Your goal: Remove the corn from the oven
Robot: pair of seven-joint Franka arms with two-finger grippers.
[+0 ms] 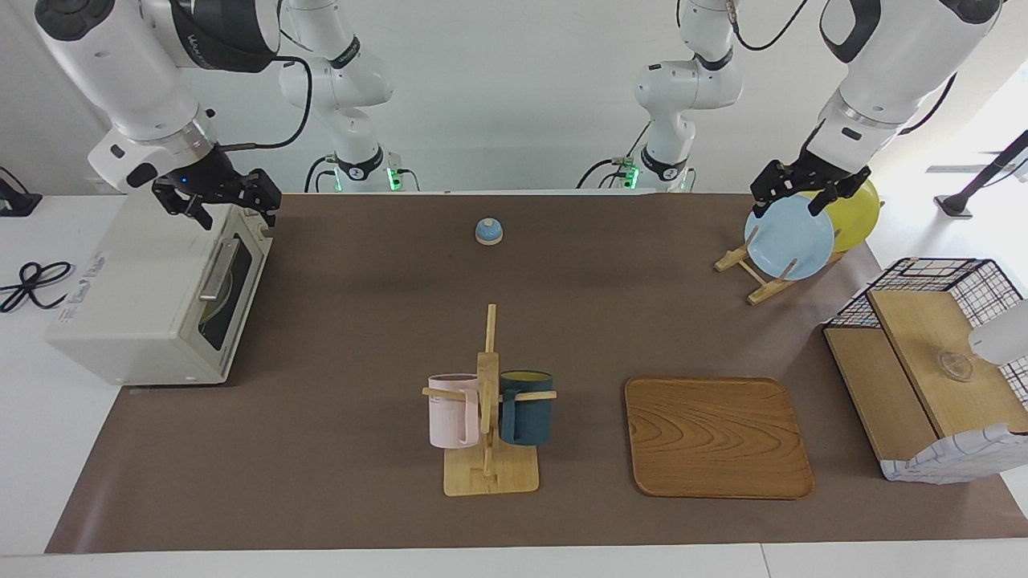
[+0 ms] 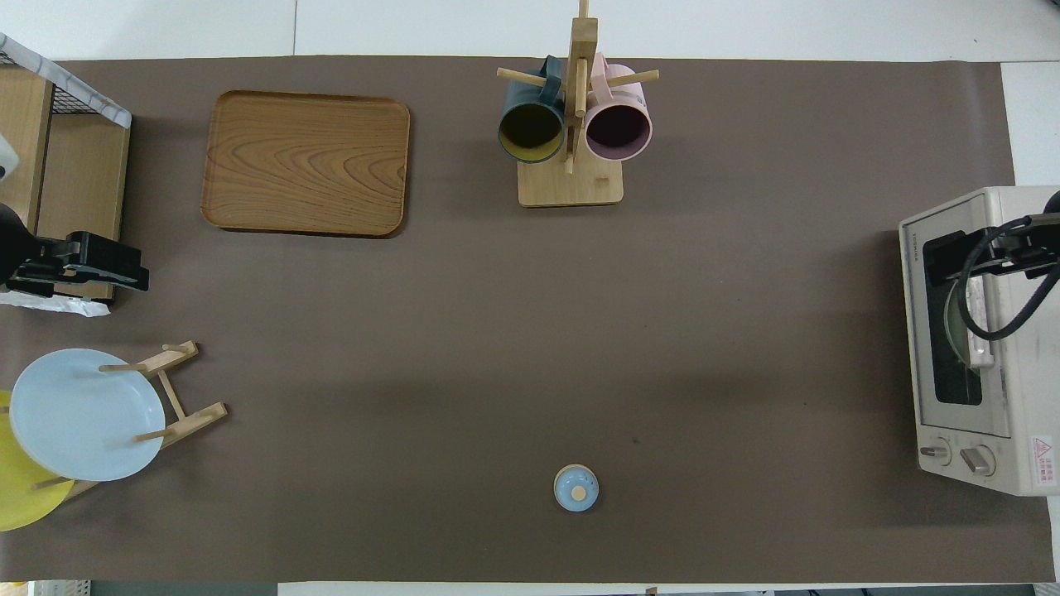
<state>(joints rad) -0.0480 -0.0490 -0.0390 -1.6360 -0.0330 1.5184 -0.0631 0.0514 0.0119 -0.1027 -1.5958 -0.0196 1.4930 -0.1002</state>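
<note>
The off-white oven (image 1: pixel 136 305) stands at the right arm's end of the table, its glass door shut and the bar handle (image 1: pixel 218 269) facing the table's middle. It also shows in the overhead view (image 2: pixel 994 447). The corn is hidden; only a dim round shape shows through the window. My right gripper (image 1: pixel 229 209) hangs open and empty over the oven's top front edge, above the door (image 2: pixel 952 252). My left gripper (image 1: pixel 791 201) waits open and empty in the air over the basket's edge (image 2: pixel 124 273).
A mug rack (image 1: pixel 488 401) with a pink and a dark mug, a wooden tray (image 1: pixel 715 437), and a small blue lid (image 1: pixel 488 231) sit mid-table. A plate rack holds a blue plate (image 1: pixel 789 237) and a yellow plate (image 1: pixel 855 217). A wire-and-wood basket (image 1: pixel 923 361) stands beside it.
</note>
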